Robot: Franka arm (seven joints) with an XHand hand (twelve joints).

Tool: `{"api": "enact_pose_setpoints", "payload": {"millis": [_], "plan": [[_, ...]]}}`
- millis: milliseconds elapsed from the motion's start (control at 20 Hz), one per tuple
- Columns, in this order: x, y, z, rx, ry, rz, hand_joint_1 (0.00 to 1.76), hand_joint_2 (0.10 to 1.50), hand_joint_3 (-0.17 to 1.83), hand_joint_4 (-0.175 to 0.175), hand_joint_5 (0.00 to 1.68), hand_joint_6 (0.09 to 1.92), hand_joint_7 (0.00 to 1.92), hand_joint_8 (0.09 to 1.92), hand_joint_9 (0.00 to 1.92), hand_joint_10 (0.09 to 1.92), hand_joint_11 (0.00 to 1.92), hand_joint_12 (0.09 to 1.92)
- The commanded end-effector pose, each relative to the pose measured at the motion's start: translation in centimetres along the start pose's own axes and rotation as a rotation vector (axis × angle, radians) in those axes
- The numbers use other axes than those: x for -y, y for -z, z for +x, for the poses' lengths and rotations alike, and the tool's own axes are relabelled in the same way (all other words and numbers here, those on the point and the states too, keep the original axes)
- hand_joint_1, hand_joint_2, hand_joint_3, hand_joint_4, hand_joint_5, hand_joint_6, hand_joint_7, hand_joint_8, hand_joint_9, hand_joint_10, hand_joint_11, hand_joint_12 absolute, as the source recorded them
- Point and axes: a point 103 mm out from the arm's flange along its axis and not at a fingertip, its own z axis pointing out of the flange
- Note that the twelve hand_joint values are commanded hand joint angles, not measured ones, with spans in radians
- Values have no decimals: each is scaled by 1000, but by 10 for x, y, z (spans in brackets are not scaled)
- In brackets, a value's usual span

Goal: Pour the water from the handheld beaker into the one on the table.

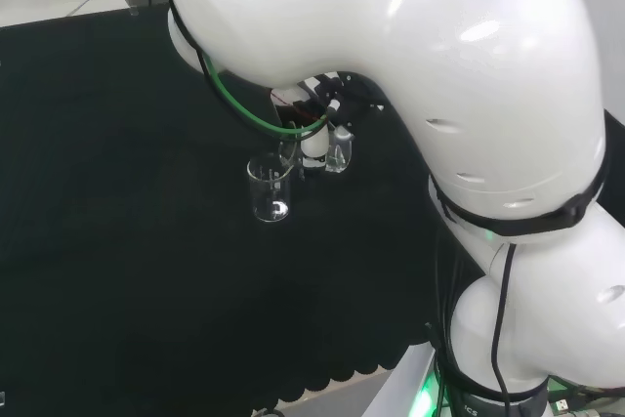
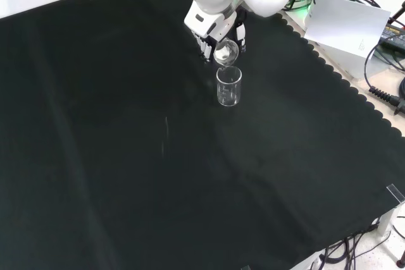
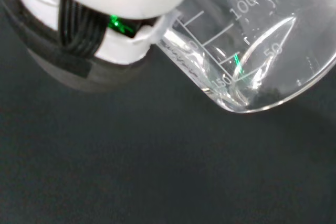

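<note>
A clear glass beaker (image 2: 228, 86) stands upright on the black cloth (image 2: 126, 156); the head view shows this table beaker (image 1: 269, 192) left of the arm's links. Just above it, my hand (image 2: 211, 35) is curled round a second clear beaker (image 2: 226, 52), tipped over with its mouth toward the standing one's rim. From the head view the held beaker (image 1: 337, 151) hangs under the hand (image 1: 314, 139). In the wrist view the held beaker (image 3: 252, 51) is tilted beside a finger (image 3: 121, 40), with a little clear liquid low in it. Whether a stream falls I cannot tell.
The cloth's scalloped edge (image 2: 354, 93) runs down the front view's right side. Beyond it lie a white board (image 2: 345, 23) and cables (image 2: 386, 90). The arm's big white links (image 1: 439, 75) stand at the head view's right.
</note>
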Motion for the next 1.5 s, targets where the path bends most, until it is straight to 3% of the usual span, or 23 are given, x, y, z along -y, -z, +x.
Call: {"api": "enact_pose_setpoints", "payload": {"millis": [50, 500, 1500], "plan": [[-2, -2, 3, 14, 10, -2, 1190, 689, 570, -58, 1324, 545, 1753, 187, 1861, 87, 1491, 602], [4, 7, 8, 87, 9, -20, 1190, 689, 571, -57, 1322, 549, 1752, 191, 1862, 87, 1491, 603], [1, 27, 22, 215, -16, 26, 1188, 690, 572, -54, 1317, 558, 1748, 200, 1863, 87, 1492, 606]]}}
